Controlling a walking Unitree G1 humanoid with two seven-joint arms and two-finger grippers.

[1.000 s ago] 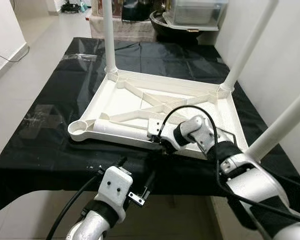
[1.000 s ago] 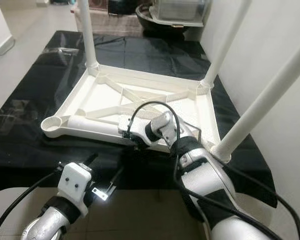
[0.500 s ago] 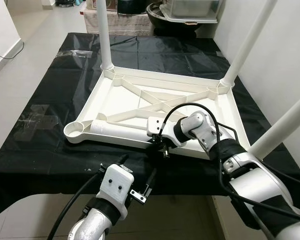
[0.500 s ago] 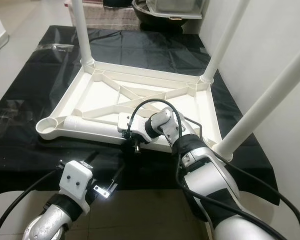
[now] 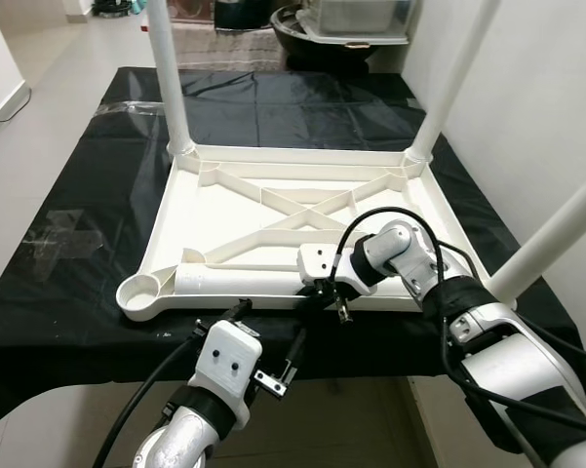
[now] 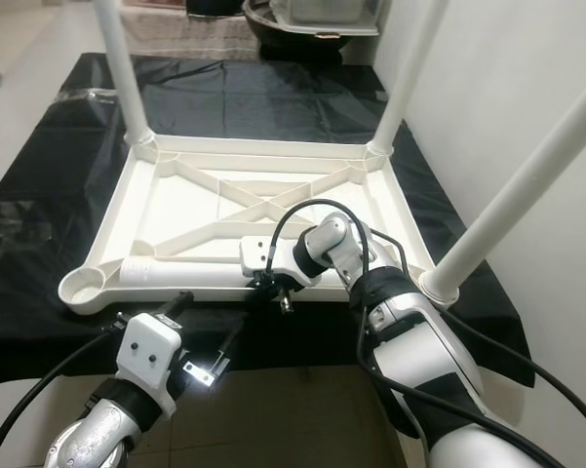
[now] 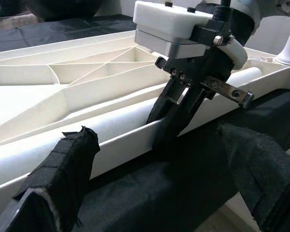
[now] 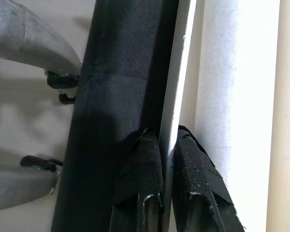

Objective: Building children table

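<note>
Upside down on the black-draped surface [image 5: 88, 195] lies the white children's table top [image 5: 273, 210], its ribbed underside facing up, three legs [image 5: 166, 73] already standing in their corner sockets and the near-left socket [image 5: 141, 291] still empty. A loose fourth leg [image 5: 239, 280] lies flat inside the tray along the near rim [image 6: 214, 290]. The right gripper [image 5: 322, 292] has that near rim pinched: the right wrist view looks straight down its two fingers [image 8: 140, 193], one on the outside over the black cloth and one inside beside the lying leg, closed tight on the thin white wall. From the head views that straddle is hard to read; from the left wrist view I see the same grasp side-on, fingers [image 7: 176, 113] dropping over the edge. The left gripper [image 5: 268, 341] hovers just off the near edge of the surface, its fingers spread apart and holding nothing. My worry is the thin rim: a pull or lift from this narrow pinch could let the plastic slip out, or drag the whole top and bunch the cloth, and tilting it could send the loose leg rolling.
</note>
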